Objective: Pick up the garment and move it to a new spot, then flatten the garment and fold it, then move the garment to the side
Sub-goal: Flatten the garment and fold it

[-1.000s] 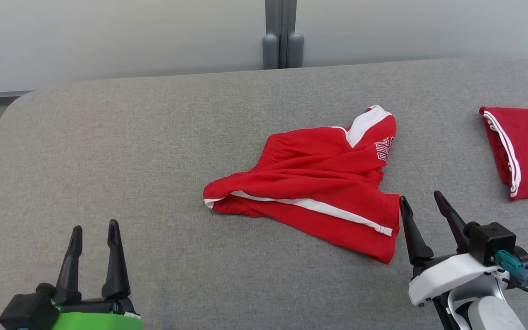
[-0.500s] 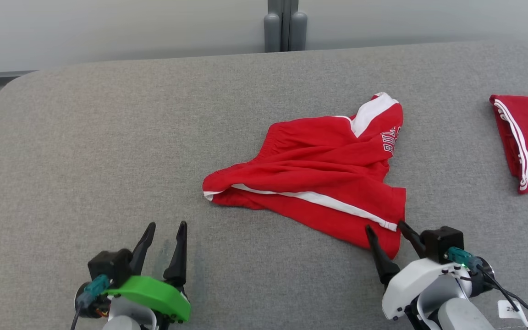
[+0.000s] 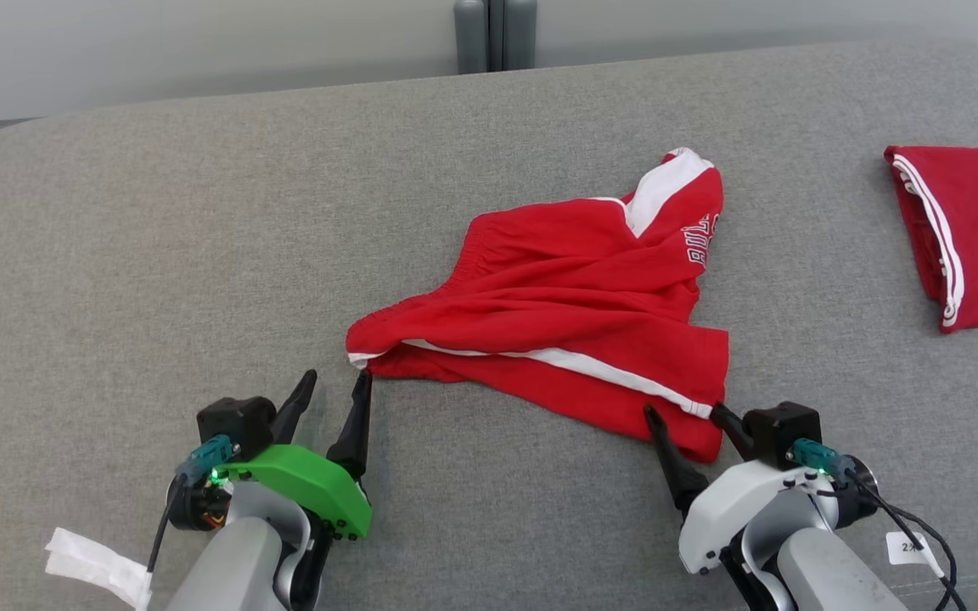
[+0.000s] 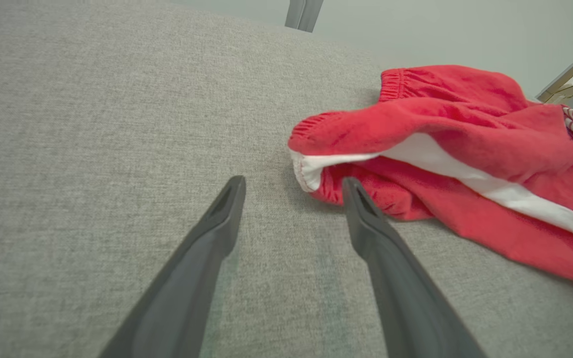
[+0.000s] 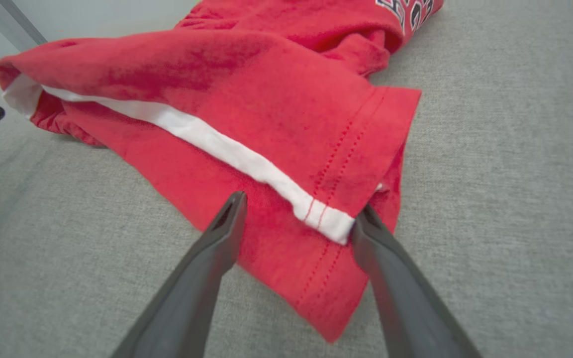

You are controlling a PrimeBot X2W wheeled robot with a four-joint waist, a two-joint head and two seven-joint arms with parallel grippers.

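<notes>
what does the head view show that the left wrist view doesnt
Head view, not left wrist: the green cover on the left arm and the right arm's white housing. Left wrist, not head: a tan frame-like thing beyond the surface. Both: the red shorts, the grey surface, and the open left gripper close to the shorts' white-edged corner.

It looks like a robot test room or lab rather than a home. A wide work surface covered in grey woven fabric stands before a bare pale grey wall, with a narrow grey post rising just behind its far edge.
</notes>
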